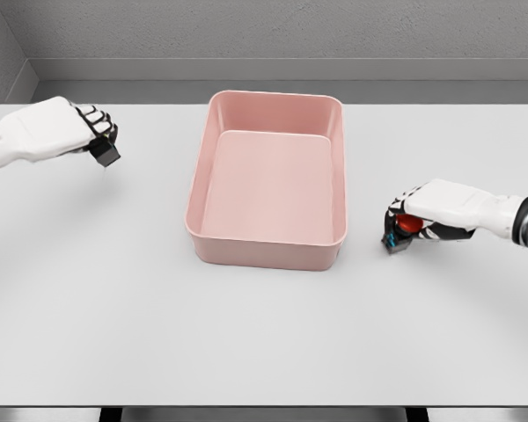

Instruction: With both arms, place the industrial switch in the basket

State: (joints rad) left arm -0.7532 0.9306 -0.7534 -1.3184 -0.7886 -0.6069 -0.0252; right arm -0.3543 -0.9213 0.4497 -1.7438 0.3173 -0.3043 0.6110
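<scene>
Pink basket (268, 180) sits mid-desk (264, 352), nearer the far edge, nothing in it. Right hand (422, 218), near the right edge, grasps the industrial switch (399, 230), red-capped, resting on the desk beside the basket. Left hand (66, 127), near the far-left corner, is clenched around a small black block (106, 155)

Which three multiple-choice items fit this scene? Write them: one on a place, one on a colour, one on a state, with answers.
1. Where is the basket?
A. between the two hands
B. at the table's left edge
C. under the right hand

2. What colour is the basket?
A. blue
B. pink
C. green

3. What does the right hand hold?
A. nothing
B. the basket's rim
C. an item with a red part

Answers: 1 A, it sits mid-table between the left hand and the right; 2 B, its walls are pink; 3 C, fingers curl on the industrial switch.
</scene>
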